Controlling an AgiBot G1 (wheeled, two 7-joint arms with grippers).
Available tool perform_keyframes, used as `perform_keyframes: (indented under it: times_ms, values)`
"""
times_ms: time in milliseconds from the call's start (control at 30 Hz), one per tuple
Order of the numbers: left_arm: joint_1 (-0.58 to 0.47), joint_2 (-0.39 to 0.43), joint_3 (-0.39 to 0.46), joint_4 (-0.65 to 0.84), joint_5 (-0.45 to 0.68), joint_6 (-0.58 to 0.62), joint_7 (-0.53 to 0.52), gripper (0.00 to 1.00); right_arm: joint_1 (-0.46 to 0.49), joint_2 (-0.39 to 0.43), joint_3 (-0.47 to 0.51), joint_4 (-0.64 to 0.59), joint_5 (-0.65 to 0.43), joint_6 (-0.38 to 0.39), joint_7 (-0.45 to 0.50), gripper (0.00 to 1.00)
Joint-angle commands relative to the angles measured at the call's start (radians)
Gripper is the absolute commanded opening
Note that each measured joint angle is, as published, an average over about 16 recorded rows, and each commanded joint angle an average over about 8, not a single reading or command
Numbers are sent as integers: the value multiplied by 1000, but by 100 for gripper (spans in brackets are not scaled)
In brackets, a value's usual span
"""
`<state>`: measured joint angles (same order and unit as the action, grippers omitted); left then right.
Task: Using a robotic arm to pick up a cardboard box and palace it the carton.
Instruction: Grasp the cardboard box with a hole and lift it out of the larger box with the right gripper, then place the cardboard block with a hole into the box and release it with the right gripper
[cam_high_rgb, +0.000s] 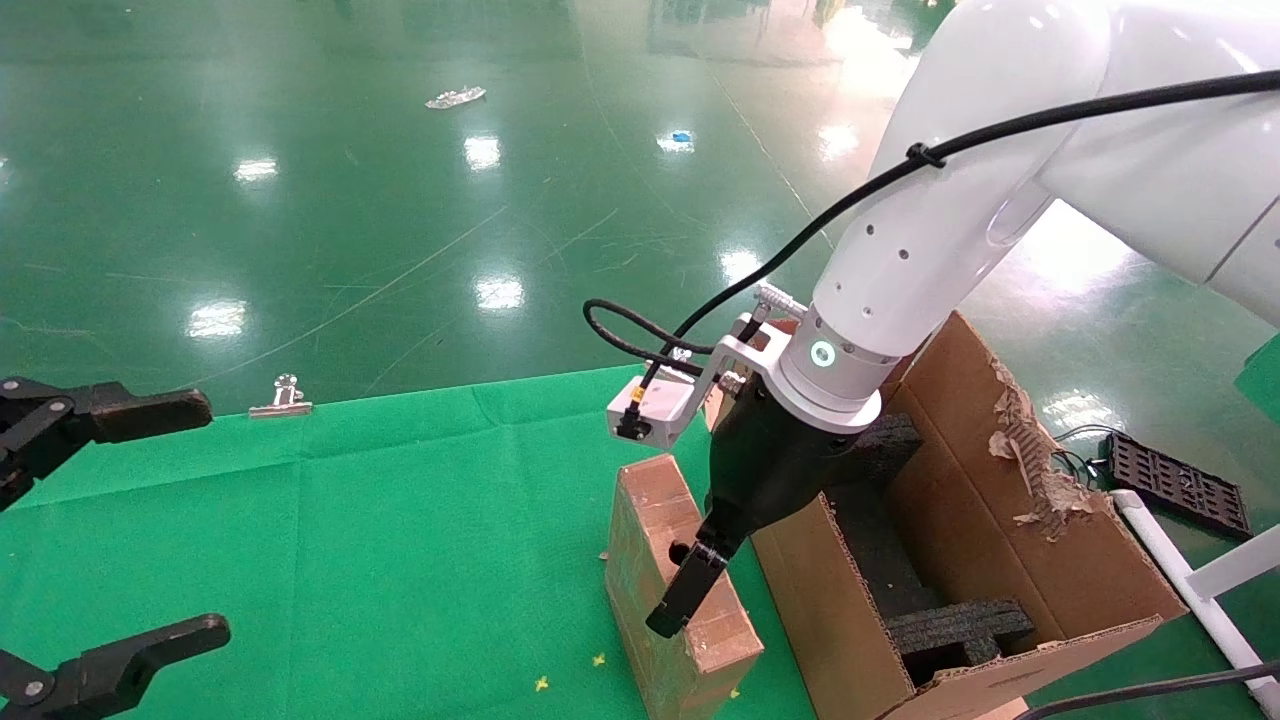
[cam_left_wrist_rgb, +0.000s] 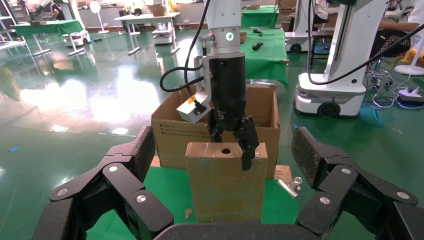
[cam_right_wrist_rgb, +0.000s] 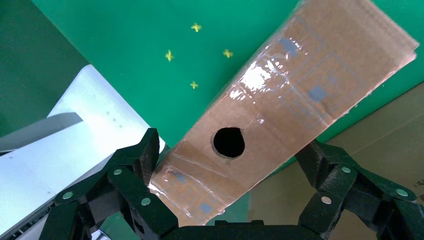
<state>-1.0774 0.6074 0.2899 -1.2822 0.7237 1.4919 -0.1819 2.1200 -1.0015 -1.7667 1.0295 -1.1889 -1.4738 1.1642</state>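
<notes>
The slim reddish-brown cardboard box (cam_high_rgb: 668, 560) stands on its long edge on the green cloth, round hole in its upper narrow edge (cam_right_wrist_rgb: 229, 142), right beside the carton (cam_high_rgb: 830, 600). The white robotic arm (cam_high_rgb: 930, 250) reaches down over it. My right gripper (cam_high_rgb: 695, 590) is open and straddles the box's top edge: one finger (cam_left_wrist_rgb: 247, 150) hangs over the face toward my left gripper, the other sits behind, with both pads close to the faces. The box (cam_left_wrist_rgb: 225, 185) still rests on the cloth. My left gripper (cam_high_rgb: 170, 525) hangs open at the left, apart from it.
The carton (cam_left_wrist_rgb: 170, 140) has a torn ragged flap (cam_high_rgb: 1030, 450) and black foam inserts (cam_high_rgb: 950, 625) inside. A metal binder clip (cam_high_rgb: 282, 400) lies at the cloth's far edge. A black tray (cam_high_rgb: 1180, 485) and white pipe frame (cam_high_rgb: 1190, 580) stand to the right.
</notes>
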Motion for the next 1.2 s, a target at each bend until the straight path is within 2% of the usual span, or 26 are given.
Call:
perform_keyframes:
  times_ms: [33,133,233,833,1067,1200]
  values:
    - [0,0,0,0,0,0,0,22,1,2,-3,16,-8,5,10,0]
    - [0,0,0,0,0,0,0,5,0,7,-9,35,-17,9,23,0]
    - [0,0,1,0,0,0,0,0,-1,13,-14,50,-24,12,33,0]
    - [0,-1,2,0,-1,-1,1,0,-3,63,-14,110,-46,57,38,0]
    - [0,-1,2,0,-1,-1,1,0,35,192,70,144,17,137,-92,0]
    - [0,-1,2,0,-2,-1,1,0,99,276,134,99,57,162,-185,0]
